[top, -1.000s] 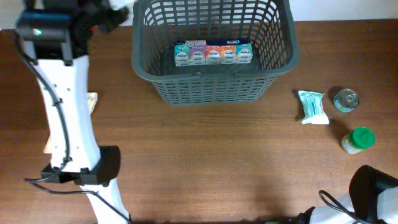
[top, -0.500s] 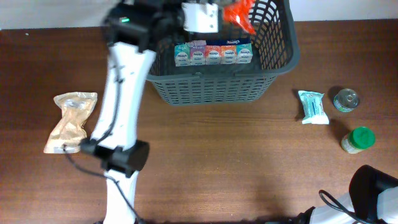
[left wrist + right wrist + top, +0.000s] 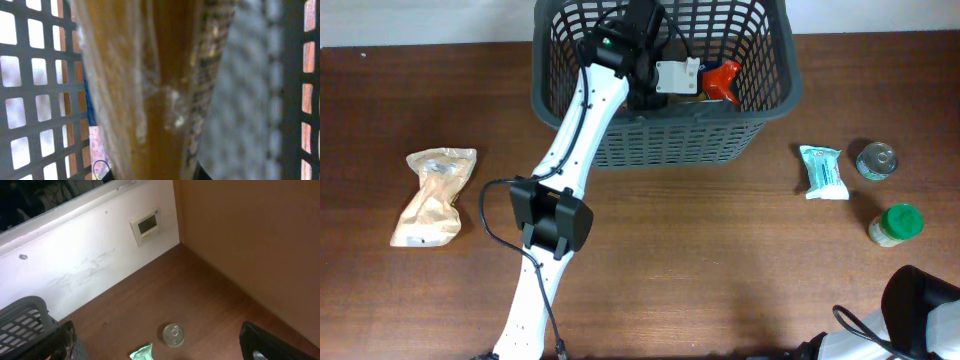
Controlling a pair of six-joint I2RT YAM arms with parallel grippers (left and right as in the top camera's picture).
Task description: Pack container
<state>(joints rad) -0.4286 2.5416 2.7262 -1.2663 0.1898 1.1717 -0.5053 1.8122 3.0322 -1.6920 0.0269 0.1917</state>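
Note:
The container, a dark grey lattice basket (image 3: 620, 150), stands at the table's far middle. My left gripper (image 3: 703, 78) reaches into it from above and is shut on a red-orange snack bag (image 3: 723, 80). In the left wrist view the bag (image 3: 165, 90) fills the frame between my left gripper's jaws (image 3: 157, 175), with the basket's lattice wall (image 3: 30, 100) around it. My right gripper (image 3: 162, 352) is open and empty, high at the table's near right, far from the basket (image 3: 25, 325).
A tan packet (image 3: 432, 195) lies at the left. A teal packet (image 3: 822, 170), a small round can (image 3: 876, 160) and a green-lidded jar (image 3: 895, 224) sit at the right. The can (image 3: 173, 334) and the teal packet (image 3: 142, 354) show in the right wrist view.
My left arm swung from the far left over to the basket with the red-orange bag and lowered it inside, covering the row of small boxes. The right arm has not moved.

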